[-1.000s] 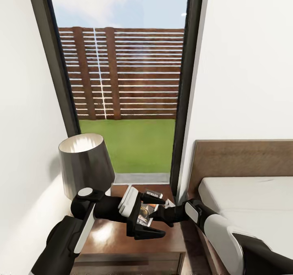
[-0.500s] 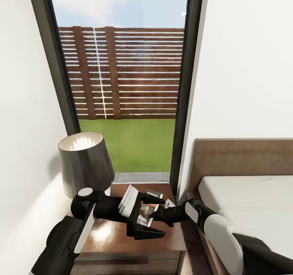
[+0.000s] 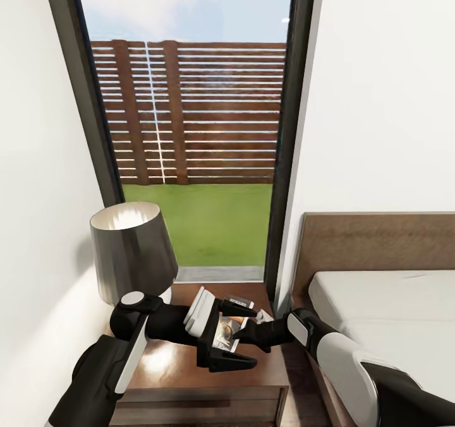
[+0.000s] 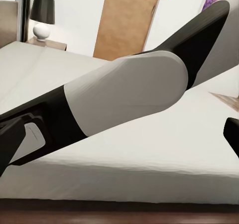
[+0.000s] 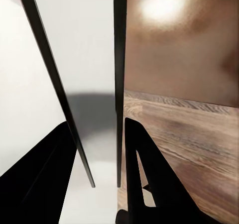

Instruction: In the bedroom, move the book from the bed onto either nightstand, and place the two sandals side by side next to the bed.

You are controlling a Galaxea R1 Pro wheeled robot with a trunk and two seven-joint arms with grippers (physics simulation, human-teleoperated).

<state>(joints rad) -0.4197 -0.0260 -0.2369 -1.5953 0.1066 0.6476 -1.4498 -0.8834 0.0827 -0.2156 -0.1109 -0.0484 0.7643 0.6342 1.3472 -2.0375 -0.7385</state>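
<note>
While my 2 grippers meet above the nightstand, the right gripper pinches the book; the left gripper stands open and empty.

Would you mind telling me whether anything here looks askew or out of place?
The book is not lying flat: it is held upright over the nightstand, in the right gripper, beside the lamp. Otherwise nothing stands out; the bed looks tidy.
</note>
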